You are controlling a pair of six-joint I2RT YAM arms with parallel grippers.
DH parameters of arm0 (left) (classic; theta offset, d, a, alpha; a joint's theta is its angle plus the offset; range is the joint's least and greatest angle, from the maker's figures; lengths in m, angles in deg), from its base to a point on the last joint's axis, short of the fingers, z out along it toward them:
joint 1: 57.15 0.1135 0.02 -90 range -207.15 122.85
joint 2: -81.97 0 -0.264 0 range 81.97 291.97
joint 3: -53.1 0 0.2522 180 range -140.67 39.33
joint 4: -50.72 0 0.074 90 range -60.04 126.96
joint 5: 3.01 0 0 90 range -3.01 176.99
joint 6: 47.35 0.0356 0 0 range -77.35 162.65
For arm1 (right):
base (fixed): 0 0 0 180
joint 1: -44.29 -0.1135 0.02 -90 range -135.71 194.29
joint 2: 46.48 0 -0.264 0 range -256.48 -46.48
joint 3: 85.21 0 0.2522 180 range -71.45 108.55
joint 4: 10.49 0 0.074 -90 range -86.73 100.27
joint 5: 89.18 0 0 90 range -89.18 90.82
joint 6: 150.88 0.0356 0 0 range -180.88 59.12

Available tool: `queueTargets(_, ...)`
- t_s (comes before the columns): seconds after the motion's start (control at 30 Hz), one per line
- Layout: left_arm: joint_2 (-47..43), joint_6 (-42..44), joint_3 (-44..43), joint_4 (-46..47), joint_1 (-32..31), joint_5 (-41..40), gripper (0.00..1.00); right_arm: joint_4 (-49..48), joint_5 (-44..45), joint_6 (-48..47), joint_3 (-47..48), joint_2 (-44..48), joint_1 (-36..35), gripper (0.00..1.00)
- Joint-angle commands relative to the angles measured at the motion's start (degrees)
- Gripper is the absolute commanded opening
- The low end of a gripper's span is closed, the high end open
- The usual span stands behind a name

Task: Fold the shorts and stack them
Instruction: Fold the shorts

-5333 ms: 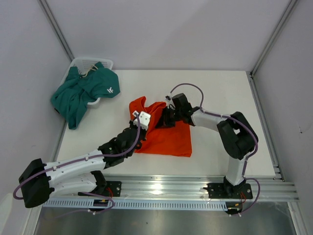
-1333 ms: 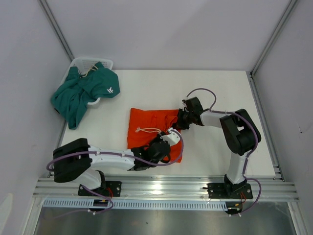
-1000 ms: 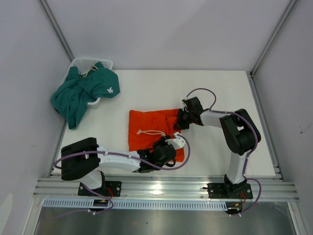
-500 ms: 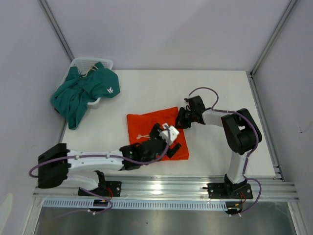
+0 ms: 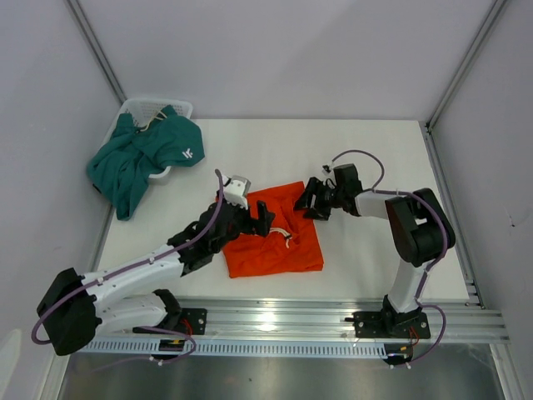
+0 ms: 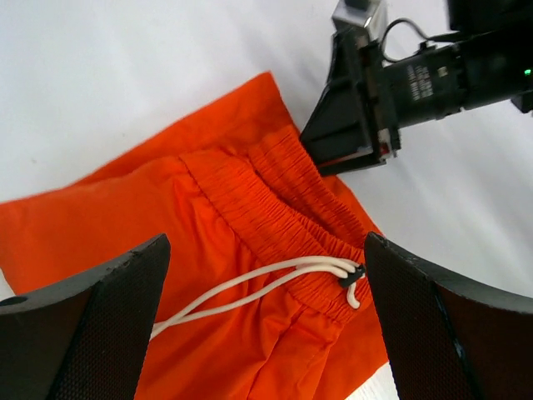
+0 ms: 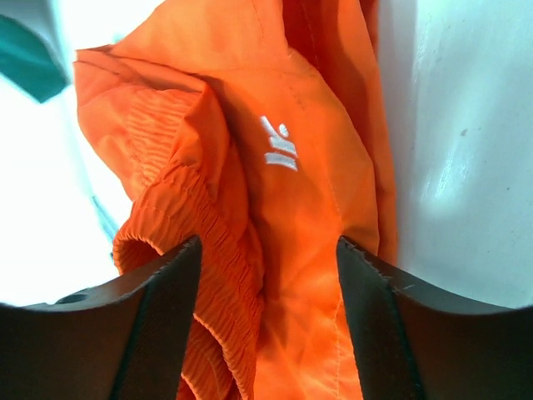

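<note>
- The orange shorts (image 5: 276,235) lie folded on the white surface (image 5: 250,150), near its front edge and between the two arms.
- The left fingers (image 6: 92,333) stand spread wide with nothing in them. They hang over the left part of the shorts, and the fabric shows in the gap between them without touching either finger.
- In the left wrist view, the gathered waistband (image 6: 275,212) runs slantwise through that gap. The white drawstring (image 6: 258,283) lies loose across the cloth below it.
- The right fingers (image 7: 158,333) stand apart and clamp nothing. They point at the far right corner of the shorts, with their tips just beside the waistband edge.
- In the right wrist view, bunched orange cloth with a small white logo (image 7: 280,143) fills the gap between the fingers. Whether a fingertip grazes the cloth cannot be told.
- The teal shorts (image 5: 137,160) lie crumpled at the far left corner, draped over the rim of the white basket (image 5: 158,106) and well apart from both sets of fingers.
</note>
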Motion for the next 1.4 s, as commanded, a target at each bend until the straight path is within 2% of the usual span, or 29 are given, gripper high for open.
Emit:
queueTargets(0.0,0.46,-6.04,1.84,0.62,3.47,5.42,0.99,-8.72,-7.85,2.23,-2.11,2.59,0.65,0.7)
queueTargets(0.23,3.1,-7.45,2.2,0.98,8.05,9.91,0.99,-19.35,-14.36,7.06,-7.55,2.86,0.74,0.75)
queueTargets(0.4,6.61,-8.15,-0.35,-0.07,10.24,12.29,0.98,-36.03,-18.4,15.74,-13.26,1.8,1.27,0.77)
queueTargets(0.53,8.46,-8.94,-1.05,0.54,11.57,13.78,0.97,-43.25,-19.19,19.54,-15.99,1.54,1.79,0.78)
queueTargets(0.63,9.16,-9.65,0.26,1.86,12.36,14.92,0.96,-44.68,-19.81,20.34,-16.18,0.49,1.53,0.79)
queueTargets(0.7,9.69,-9.65,0.09,2.3,12.53,15.37,0.96,-44.07,-19.9,19.9,-15.21,-0.3,0.66,0.8)
queueTargets(0.8,10.31,-9.03,-1.66,1.43,12.97,15.19,0.95,-32.16,-15.96,12.46,-11.79,0.48,-0.75,0.8)
queueTargets(0.83,10.39,-8.77,-2.1,0.2,13.06,15.02,0.95,-22.98,-13.86,6.68,-10.56,0.92,-1.97,0.8)
queueTargets(0.87,10.48,-8.16,-3.33,-0.51,13.24,15.02,0.95,-19.58,-10.1,4.36,-9.42,1.53,-2.42,0.8)
queueTargets(0.97,11.8,-6.23,-7.37,-4.53,14.11,14.75,0.94,-12.53,-6.64,1.18,-6.86,1.63,-3.13,0.78)
queueTargets(1.13,18.63,-1.49,-17.8,-13.33,16.4,14.14,0.93,-6.98,-3.38,-0.58,-4.84,1.27,-3.04,0.62)
queueTargets(1.17,19.53,-0.95,-18.62,-14.39,16.92,15.96,0.92,-6.63,-2.94,-0.67,-4.75,1.19,-2.95,0.58)
queueTargets(1.27,22.96,2.12,-20.3,-12.56,20.96,23.34,0.81,-6.62,-2.85,-0.93,-4.75,1.1,-2.78,0.42)
queueTargets(1.37,26.98,8.09,-21.44,-12.2,21.94,26.78,0.81,-6.01,-2.5,-1.63,-4.49,1.1,-2.86,0.35)
